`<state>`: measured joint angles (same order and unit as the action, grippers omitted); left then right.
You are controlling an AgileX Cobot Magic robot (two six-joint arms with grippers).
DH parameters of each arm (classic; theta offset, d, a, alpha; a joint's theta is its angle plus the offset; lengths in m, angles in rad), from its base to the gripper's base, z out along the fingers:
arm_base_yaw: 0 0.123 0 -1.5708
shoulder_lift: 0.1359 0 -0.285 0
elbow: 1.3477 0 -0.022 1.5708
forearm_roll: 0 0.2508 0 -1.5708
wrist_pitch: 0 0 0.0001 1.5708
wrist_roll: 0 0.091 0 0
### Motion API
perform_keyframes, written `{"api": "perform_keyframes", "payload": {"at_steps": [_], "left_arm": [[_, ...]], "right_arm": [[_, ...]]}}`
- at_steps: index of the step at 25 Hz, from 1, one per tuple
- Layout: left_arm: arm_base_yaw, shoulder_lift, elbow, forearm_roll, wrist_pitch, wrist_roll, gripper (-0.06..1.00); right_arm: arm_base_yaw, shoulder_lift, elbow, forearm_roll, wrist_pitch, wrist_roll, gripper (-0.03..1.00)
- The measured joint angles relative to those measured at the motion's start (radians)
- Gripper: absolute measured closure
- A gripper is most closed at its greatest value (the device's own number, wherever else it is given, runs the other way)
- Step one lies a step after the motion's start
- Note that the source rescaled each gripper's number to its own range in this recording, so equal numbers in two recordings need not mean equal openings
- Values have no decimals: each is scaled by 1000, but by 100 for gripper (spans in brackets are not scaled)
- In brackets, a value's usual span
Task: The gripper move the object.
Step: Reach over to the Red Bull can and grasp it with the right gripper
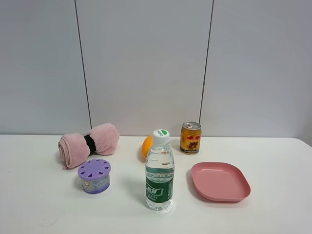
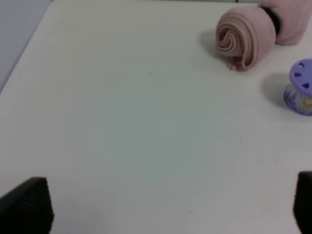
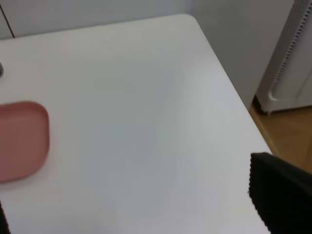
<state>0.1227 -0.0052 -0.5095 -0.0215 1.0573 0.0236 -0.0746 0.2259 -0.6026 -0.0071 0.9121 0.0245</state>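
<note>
The gold-yellow can (image 1: 190,138) with a red logo and silver top stands upright at the back of the white table (image 1: 39,204), just behind the pink plate (image 1: 220,181). Neither gripper shows in the exterior high view. In the left wrist view my left gripper (image 2: 165,204) is open and empty above bare table, with its black fingers (image 2: 29,204) wide apart. In the right wrist view my right gripper (image 3: 129,195) is open and empty over the table's right end, one black finger (image 3: 280,192) and a sliver of the other in sight. Only a sliver of the can is in the right wrist view.
A clear green-labelled water bottle (image 1: 159,170) stands at the front centre, with an orange (image 1: 147,146) behind it. A purple air-freshener tub (image 1: 94,175) and a rolled pink towel (image 1: 88,144) are on the left. The table's right edge (image 3: 229,92) drops to the floor.
</note>
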Motion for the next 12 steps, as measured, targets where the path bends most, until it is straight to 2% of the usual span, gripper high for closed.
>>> {"api": "perform_keyframes", "payload": {"at_steps": [5, 9, 12], "left_arm": [[0, 0, 0, 0, 0, 0, -6], [0, 0, 0, 0, 0, 0, -6], [0, 0, 0, 0, 0, 0, -6]], "right_arm": [[0, 219, -62, 7, -201, -14, -3], [0, 372, -65, -12, -386, -35, -3], [0, 470, -65, -27, -489, -36, -3]]}}
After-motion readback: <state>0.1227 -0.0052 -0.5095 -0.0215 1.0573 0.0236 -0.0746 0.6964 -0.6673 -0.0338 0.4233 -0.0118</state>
